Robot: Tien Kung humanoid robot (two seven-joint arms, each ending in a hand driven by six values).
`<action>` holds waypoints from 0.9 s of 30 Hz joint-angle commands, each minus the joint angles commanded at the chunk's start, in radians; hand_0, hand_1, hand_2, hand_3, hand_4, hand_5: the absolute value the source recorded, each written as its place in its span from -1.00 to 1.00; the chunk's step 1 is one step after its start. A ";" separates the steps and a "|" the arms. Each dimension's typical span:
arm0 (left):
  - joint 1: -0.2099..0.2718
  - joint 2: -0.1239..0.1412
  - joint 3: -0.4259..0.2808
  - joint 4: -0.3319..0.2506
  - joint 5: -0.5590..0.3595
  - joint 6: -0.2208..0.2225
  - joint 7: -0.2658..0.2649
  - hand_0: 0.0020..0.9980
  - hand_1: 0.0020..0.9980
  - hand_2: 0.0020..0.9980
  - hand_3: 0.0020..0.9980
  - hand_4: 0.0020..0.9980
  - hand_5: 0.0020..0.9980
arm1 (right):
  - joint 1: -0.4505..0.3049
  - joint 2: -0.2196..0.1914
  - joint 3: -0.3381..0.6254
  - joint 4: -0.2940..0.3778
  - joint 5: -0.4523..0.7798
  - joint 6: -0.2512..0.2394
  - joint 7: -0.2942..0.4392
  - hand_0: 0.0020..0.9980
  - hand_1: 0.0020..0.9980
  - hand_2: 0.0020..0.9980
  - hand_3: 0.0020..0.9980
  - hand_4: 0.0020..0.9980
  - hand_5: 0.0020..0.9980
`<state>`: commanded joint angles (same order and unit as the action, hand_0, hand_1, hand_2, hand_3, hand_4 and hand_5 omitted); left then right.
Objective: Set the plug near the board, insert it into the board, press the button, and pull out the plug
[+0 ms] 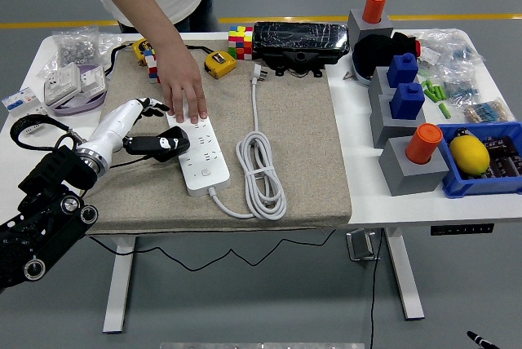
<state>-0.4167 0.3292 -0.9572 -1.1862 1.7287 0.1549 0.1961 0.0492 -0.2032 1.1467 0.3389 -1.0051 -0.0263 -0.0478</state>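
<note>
Seen from above: white table (371,194) with beige mat (302,161). On the mat, white strip (199,153) lying lengthwise, its coiled white cord (261,171) just to the right. Left hand (147,130) reaching in from the lower left, fingers closed around black plug (161,144), held just beside the strip's left edge, not in a socket. From the far side, a person's hand (185,90) pressing down on the strip's far end. Right arm out of view.
</note>
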 joint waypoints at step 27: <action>-0.057 -0.028 0.080 0.097 -0.013 -0.009 0.036 -0.04 0.07 0.07 0.09 0.14 -0.66 | -0.003 -0.005 -0.016 0.002 0.003 -0.002 -0.002 0.32 0.33 0.33 0.16 1.00 0.11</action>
<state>-0.4737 0.3009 -0.8776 -1.0896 1.7159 0.1460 0.2318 0.0463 -0.2083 1.1310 0.3404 -1.0018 -0.0286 -0.0499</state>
